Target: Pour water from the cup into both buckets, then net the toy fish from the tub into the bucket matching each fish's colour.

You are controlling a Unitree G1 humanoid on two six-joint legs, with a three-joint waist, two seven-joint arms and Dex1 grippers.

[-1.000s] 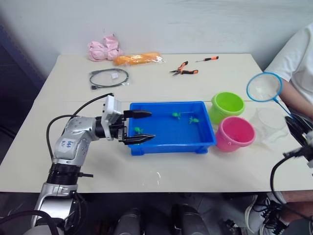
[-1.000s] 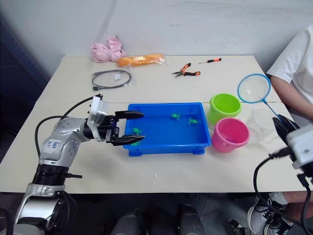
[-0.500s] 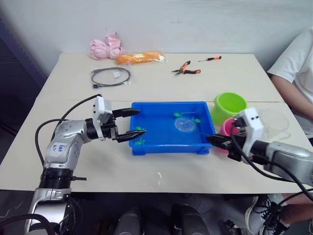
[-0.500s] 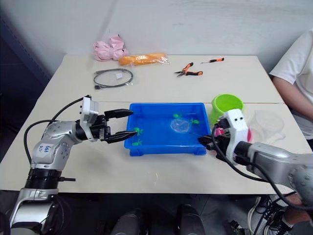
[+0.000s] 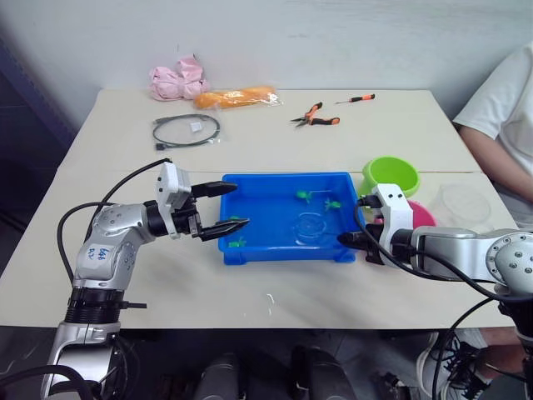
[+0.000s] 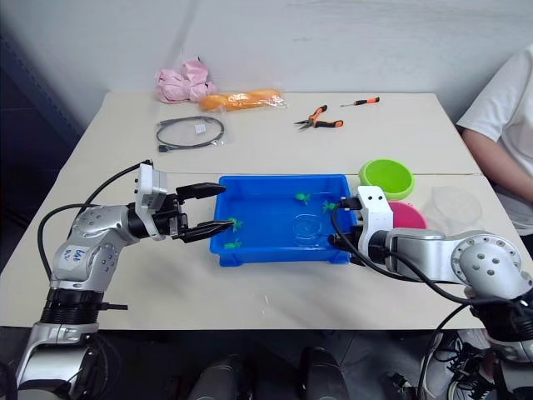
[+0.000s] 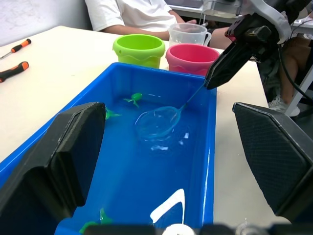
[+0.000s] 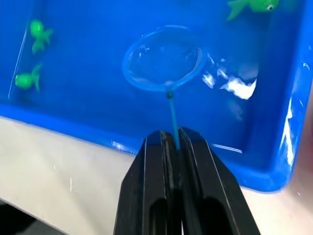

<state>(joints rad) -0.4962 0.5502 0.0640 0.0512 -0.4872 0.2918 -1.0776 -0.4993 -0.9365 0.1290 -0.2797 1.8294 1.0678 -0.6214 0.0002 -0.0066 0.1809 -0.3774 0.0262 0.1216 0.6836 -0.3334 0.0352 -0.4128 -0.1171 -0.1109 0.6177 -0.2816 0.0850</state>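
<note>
— Which step are you on?

— Netting. My right fingers (image 8: pixel 172 147) are clamped on the handle of the net (image 8: pixel 164 72), whose hoop sits in the water of the tub (image 5: pixel 250 250) with no fish inside it.

— And the left?

— My left fingers (image 5: pixel 226 207) are spread wide at the tub's near end, holding nothing.

— Next move?

— I judge a sideways sweep under the nearest green fish (image 8: pixel 250 6), a lift, then over to the green bucket (image 5: pixel 391 175) on the bench.

Cream tabletop (image 5: pixel 350 287), rectangular, with a seam line running across its middle. Plain pale wall (image 5: pixel 291 37) directly behind the far edge. Dark floor (image 5: pixel 25 179) at the left side. Lighting even, soft shadows.
</note>
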